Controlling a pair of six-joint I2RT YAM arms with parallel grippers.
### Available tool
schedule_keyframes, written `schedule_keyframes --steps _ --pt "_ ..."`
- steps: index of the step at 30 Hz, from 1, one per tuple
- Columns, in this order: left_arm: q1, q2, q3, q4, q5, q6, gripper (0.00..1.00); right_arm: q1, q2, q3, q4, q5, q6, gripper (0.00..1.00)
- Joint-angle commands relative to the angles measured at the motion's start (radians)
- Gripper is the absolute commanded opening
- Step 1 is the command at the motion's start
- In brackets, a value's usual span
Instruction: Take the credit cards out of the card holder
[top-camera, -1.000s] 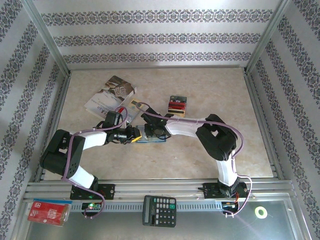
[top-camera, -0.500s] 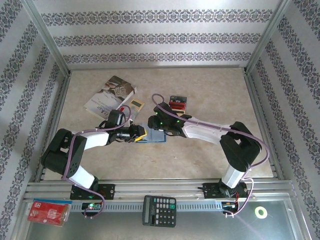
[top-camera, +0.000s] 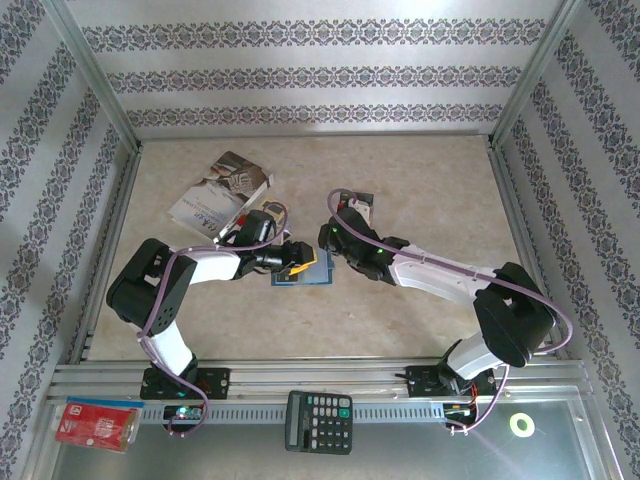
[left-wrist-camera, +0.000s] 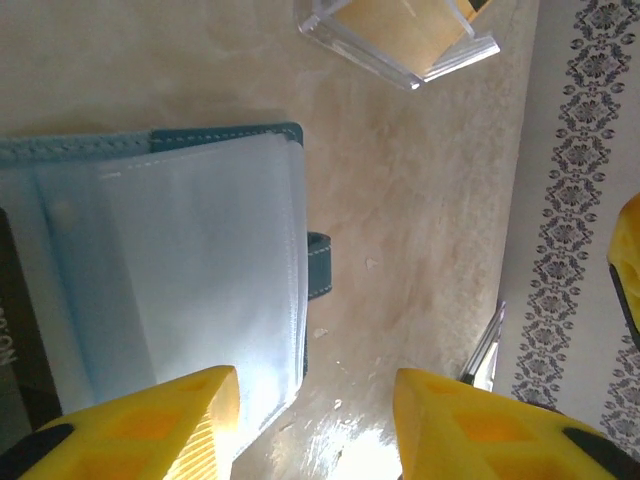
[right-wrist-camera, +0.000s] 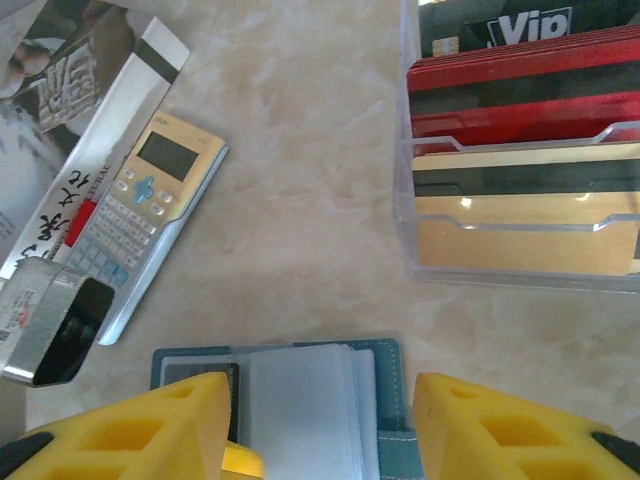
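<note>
1. The left claw (left-wrist-camera: 315, 400) has its yellow fingers spread apart and grips nothing. One finger overlaps the near corner of the wallet (left-wrist-camera: 200, 250); the other stands over the bare table (left-wrist-camera: 420, 200).
2. The right claw (right-wrist-camera: 320, 400) is spread as well, with one finger on either side of the wallet's end. It is not clamped on anything.
3. The wallet lies flat and unfolded at mid-table, between the two claws. It has a blue stitched cover with a stack of clear, pale-blue sleeves on top. A small blue tab (left-wrist-camera: 318, 265) sticks out from its edge.
4. The left wrist view shows a dark card (left-wrist-camera: 15, 330) with white lettering tucked in at the wallet's left side.
5. The right wrist view shows a clear tray (right-wrist-camera: 500, 272) just beyond the wallet, not touching it. It holds red cards (right-wrist-camera: 520, 90) at the back and gold cards (right-wrist-camera: 520, 235) in front.
6. To the left of the wallet lie a pale pocket calculator (right-wrist-camera: 150, 215) and a booklet (right-wrist-camera: 60, 80).
7. The top view shows bare tabletop to the right of the tray and in front of the wallet. A black calculator (top-camera: 320, 420) and a red packet (top-camera: 95, 422) sit on the near shelf, well apart from the wallet.
</note>
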Motion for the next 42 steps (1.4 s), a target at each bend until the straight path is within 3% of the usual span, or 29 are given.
schedule_keyframes --steps 1,6,11,15,19,25,31,36,42 --pt "-0.012 0.006 0.024 -0.008 -0.014 0.013 0.47 -0.002 -0.017 -0.033 0.017 0.026 0.008 0.52" --pt "-0.008 -0.037 0.034 -0.067 -0.043 0.048 0.52 0.001 -0.026 -0.057 0.031 0.009 0.021 0.55" --pt "0.015 -0.129 0.029 -0.193 -0.174 0.106 0.54 -0.003 -0.009 -0.091 0.089 -0.105 0.03 0.55" --pt "0.028 -0.217 -0.028 -0.199 -0.262 0.086 0.56 -0.01 0.005 -0.123 0.174 -0.216 0.034 0.54" --pt "0.04 -0.308 -0.094 -0.191 -0.34 0.064 0.64 -0.02 0.058 -0.102 0.214 -0.325 0.049 0.52" --pt "0.096 -0.387 -0.114 -0.263 -0.397 0.047 0.76 -0.024 0.214 0.001 0.268 -0.487 0.074 0.42" --pt "0.123 -0.415 -0.128 -0.295 -0.409 0.032 0.82 -0.025 0.328 0.081 0.283 -0.535 0.112 0.33" --pt "0.128 -0.379 -0.106 -0.311 -0.405 0.047 0.8 -0.027 0.379 0.124 0.243 -0.526 0.116 0.29" --pt "0.125 -0.304 -0.074 -0.265 -0.321 0.059 0.63 -0.049 0.397 0.107 0.207 -0.57 0.117 0.25"
